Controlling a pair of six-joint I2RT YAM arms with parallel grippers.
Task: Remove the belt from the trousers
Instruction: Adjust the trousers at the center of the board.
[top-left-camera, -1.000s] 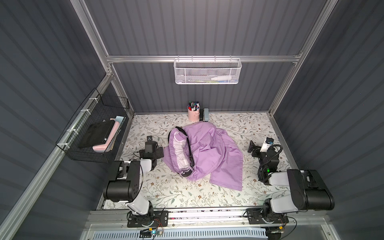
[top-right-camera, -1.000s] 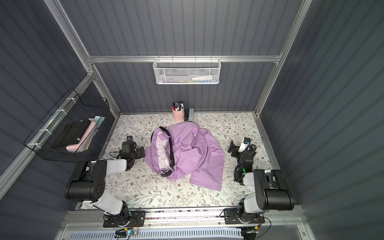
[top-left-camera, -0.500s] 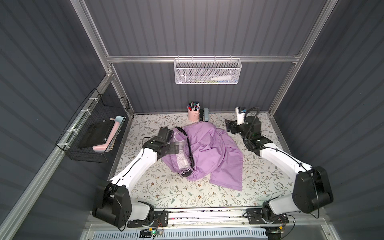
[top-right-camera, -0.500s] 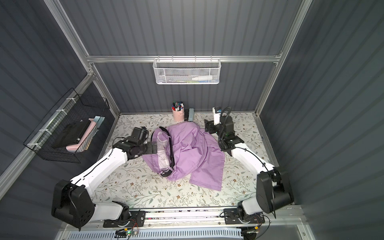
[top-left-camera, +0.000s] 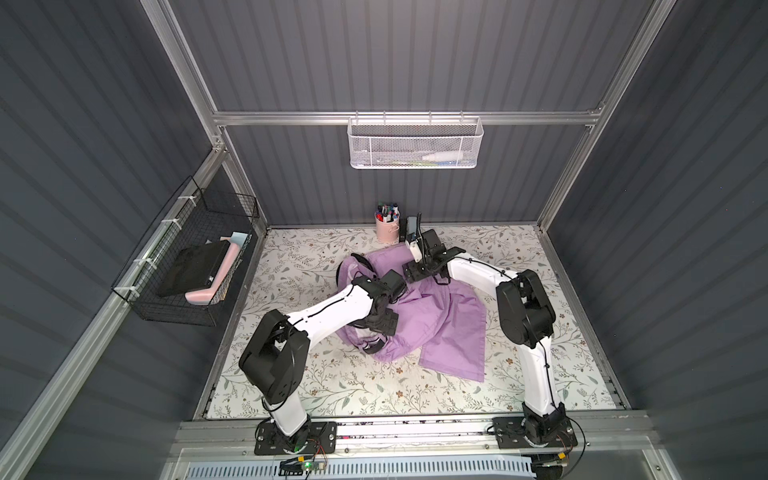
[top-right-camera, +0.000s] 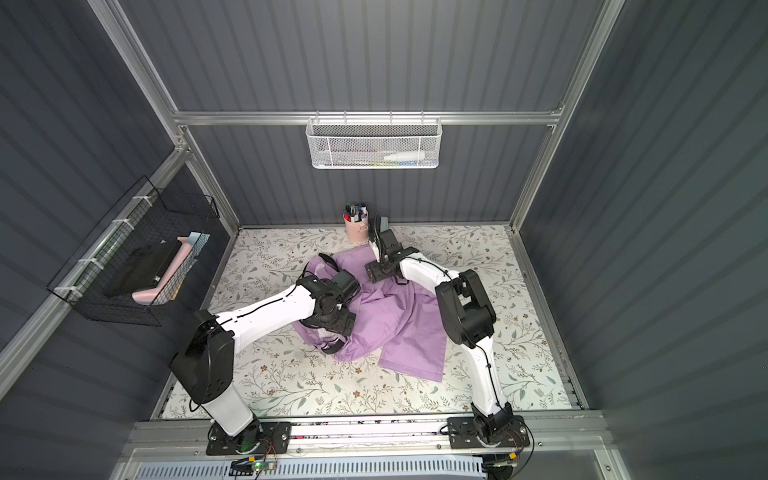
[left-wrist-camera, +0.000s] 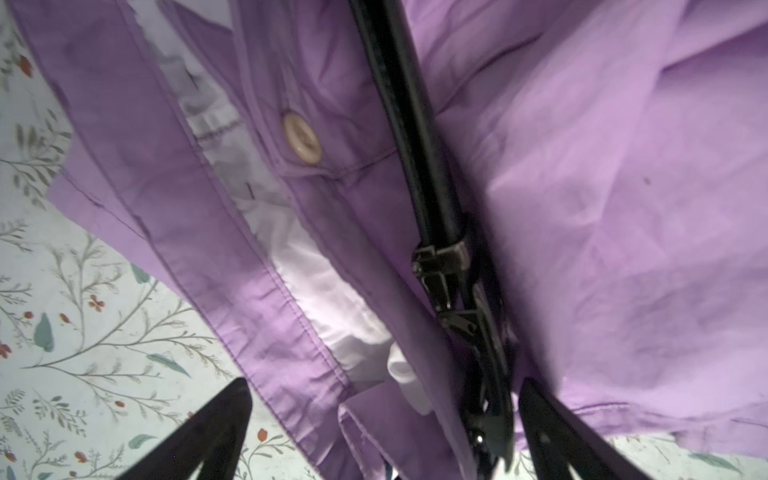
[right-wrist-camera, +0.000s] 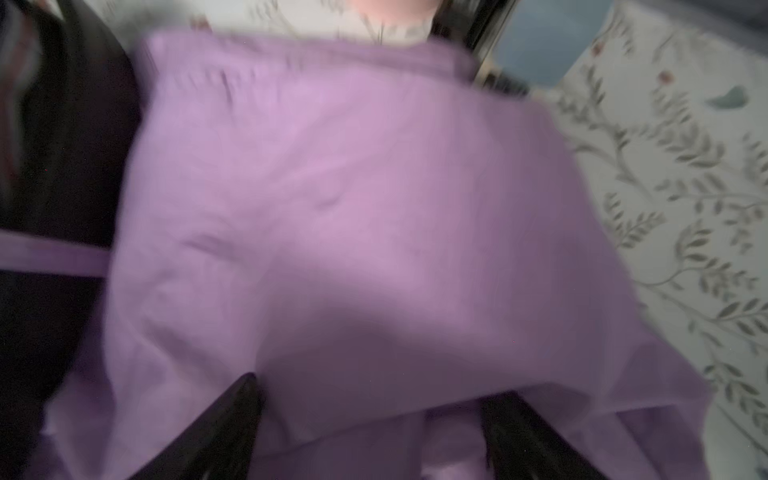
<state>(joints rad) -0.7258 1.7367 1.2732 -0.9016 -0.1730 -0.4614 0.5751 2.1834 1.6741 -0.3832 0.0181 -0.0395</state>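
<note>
The left gripper (left-wrist-camera: 382, 386) hangs spread wide, its jaws straddling the dark buckle (left-wrist-camera: 444, 270) of the belt (left-wrist-camera: 407, 124), at the seven o'clock edge of the heaped trousers (top-left-camera: 449, 332) (twelve being the back wall (top-left-camera: 415, 75)). The right gripper (right-wrist-camera: 374, 386) stands parted over cloth at twelve o'clock. The strap looks smooth, limp and light, so I judge the stiff buckle the surest hold, though the thin cloth may drag along.

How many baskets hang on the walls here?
2. A white mesh basket hangs on the back wall; a black wire basket hangs on the left wall.
</note>
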